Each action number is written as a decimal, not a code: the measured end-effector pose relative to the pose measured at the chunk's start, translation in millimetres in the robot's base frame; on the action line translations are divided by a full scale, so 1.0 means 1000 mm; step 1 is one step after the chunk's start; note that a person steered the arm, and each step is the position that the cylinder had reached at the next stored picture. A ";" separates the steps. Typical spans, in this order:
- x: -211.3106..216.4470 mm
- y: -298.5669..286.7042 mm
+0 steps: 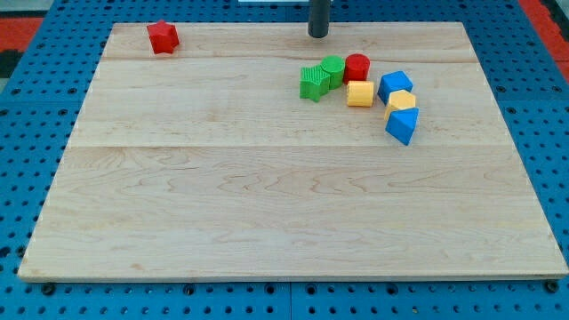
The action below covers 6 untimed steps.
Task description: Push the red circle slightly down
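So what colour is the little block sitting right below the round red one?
Yellow: the yellow block sits just below the red circle, clearest in the camera view.

Two red blocks (163,37) (356,68), two green (313,83) (332,69), two yellow (360,93) (400,100), two blue (394,85) (402,125)

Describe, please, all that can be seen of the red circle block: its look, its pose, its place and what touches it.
The red circle is a short, plain red cylinder standing upright on the wooden board, in the cluster near the view's top, right of centre. It looks solid and matte, maybe painted wood. The green circle sits against its left side, and the yellow block lies right below it, seemingly touching. The blue block is to its lower right, apart. My tip stands above and to its left, not touching.
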<state>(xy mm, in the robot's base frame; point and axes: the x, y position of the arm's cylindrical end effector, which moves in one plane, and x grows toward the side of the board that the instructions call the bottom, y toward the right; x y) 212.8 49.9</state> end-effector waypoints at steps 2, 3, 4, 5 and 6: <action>0.000 0.000; 0.004 -0.002; 0.026 0.045; 0.066 0.045; 0.070 0.061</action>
